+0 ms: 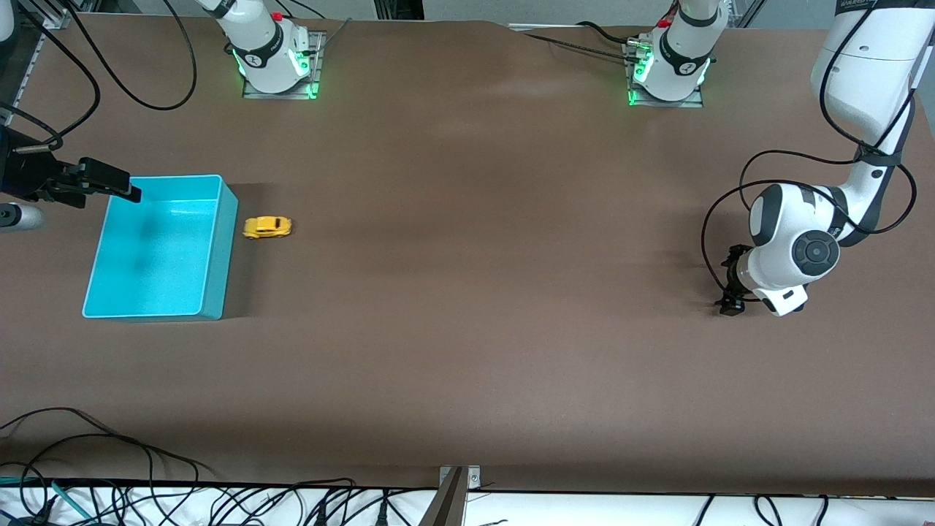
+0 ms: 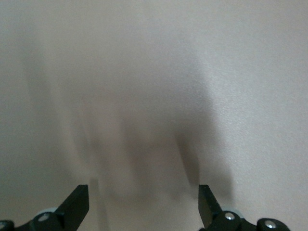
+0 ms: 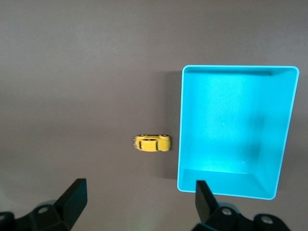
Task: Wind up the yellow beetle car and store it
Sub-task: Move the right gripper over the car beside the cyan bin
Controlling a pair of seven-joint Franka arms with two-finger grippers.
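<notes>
Turquoise bin (image 1: 157,248) lies nearest, with the car (image 1: 267,227) on the table just beside it at two o'clock, while left gripper (image 1: 730,281) and right gripper (image 1: 109,183) hang wide open, empty.

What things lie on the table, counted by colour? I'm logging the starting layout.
Yellow: 1, the yellow beetle car, beside the bin, toward the right arm's end
Turquoise: 1, the bin, nothing in it
Total: 2
</notes>
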